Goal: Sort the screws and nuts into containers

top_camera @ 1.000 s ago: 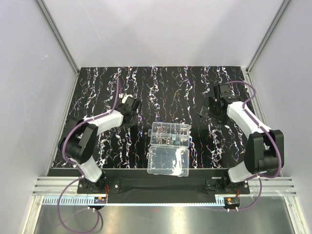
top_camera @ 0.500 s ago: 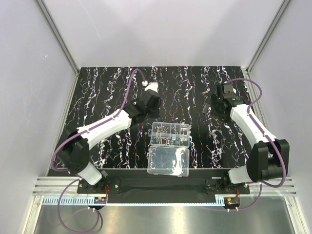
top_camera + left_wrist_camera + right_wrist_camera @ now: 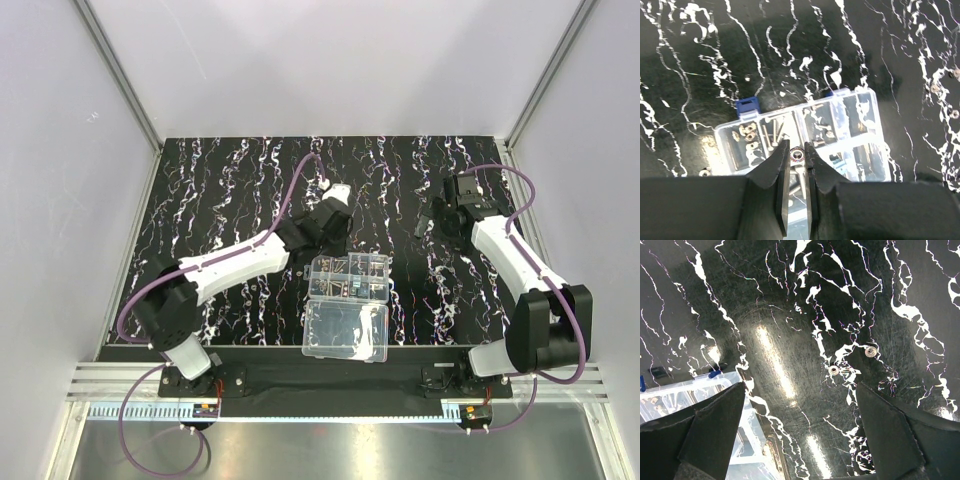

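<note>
My left gripper is shut on a small silvery nut, pinched between its fingertips. It hangs over the clear organizer box, whose containers hold screws and nuts. In the top view the left gripper sits just behind the box. My right gripper stands wide open above the mat with nothing between its fingers. Two loose nuts lie ahead of it. From above, the right gripper is right of the box.
The box's open clear lid lies flat toward the near edge. Blue latches mark the box's far side. More loose nuts lie on the black streaked mat to the right, and one beside the box's left end.
The left arm has swung from the left of the mat rightward to just behind the box, its gripper staying shut. The right gripper shifted slightly to the right and stayed open.
</note>
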